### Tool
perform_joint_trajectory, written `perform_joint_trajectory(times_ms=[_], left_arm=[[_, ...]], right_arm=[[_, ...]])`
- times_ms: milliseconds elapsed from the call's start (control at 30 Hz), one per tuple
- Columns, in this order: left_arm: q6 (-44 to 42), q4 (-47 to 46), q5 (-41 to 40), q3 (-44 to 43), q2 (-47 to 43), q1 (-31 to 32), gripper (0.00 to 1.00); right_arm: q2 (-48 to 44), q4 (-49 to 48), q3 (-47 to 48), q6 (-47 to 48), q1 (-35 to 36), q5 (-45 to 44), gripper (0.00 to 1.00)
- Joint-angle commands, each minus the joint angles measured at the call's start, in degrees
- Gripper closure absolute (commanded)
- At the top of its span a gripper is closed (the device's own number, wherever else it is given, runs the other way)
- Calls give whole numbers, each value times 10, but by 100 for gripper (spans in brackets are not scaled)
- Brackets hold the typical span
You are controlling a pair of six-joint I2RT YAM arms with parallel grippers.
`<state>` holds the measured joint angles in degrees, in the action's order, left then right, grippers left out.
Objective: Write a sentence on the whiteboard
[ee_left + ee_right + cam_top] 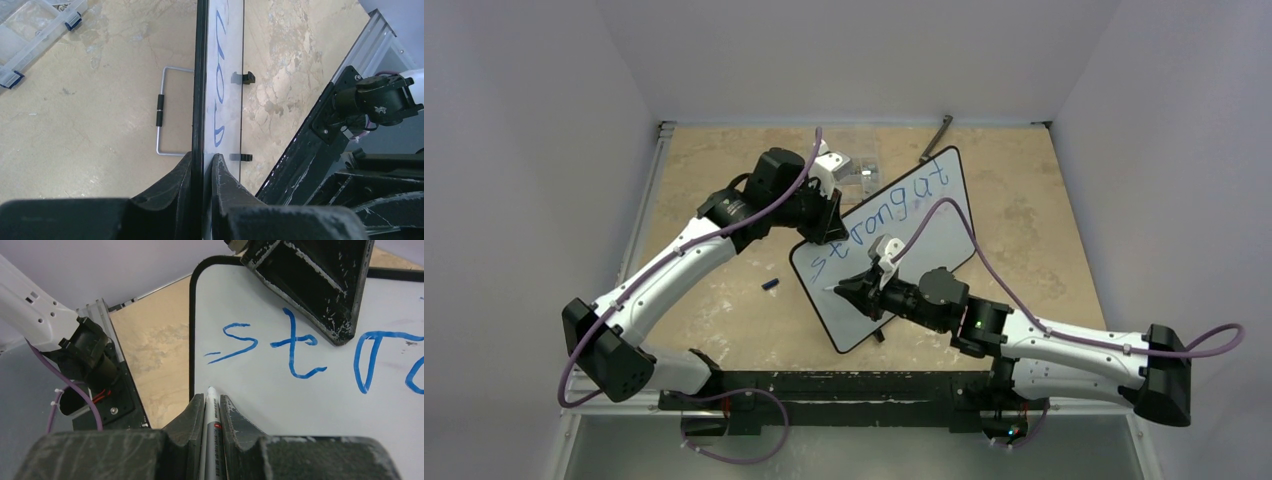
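The whiteboard (pixel 944 235) stands slanted across the table, propped on one long edge. The sentence (pixel 879 215) is one row of blue letters, "strong at". My left gripper (pixel 829 228) is shut on the board's upper long edge near its left end; in the left wrist view the fingers (pixel 222 175) pinch the black frame of the whiteboard (pixel 225 55) edge-on. My right gripper (pixel 210 397) is shut on a grey marker (pixel 211 415). Its tip sits by the whiteboard's (pixel 300 405) left border, below the "s" of the sentence (pixel 295 347). Whether the tip touches I cannot tell.
A small blue cap (pixel 770 285) lies on the table left of the board. A clear plastic box (pixel 859 165) and a dark stick (pixel 936 138) lie at the back. Behind the board a wire stand (pixel 162 112) shows; two black clips (pixel 243 77) sit on the board's long edge.
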<state>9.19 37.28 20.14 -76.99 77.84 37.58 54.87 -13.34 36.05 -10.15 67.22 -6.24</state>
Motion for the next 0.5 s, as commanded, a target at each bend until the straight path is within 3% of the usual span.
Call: perform_joint_trajectory(times_ms=[0, 467], left_arm=[[-45, 39, -149, 11, 23, -7, 100], [-27, 47, -168, 9, 39, -18, 100]], right_arm=[[-5, -56, -7, 23, 12, -20, 100], [-17, -85, -41, 34, 31, -102, 100]])
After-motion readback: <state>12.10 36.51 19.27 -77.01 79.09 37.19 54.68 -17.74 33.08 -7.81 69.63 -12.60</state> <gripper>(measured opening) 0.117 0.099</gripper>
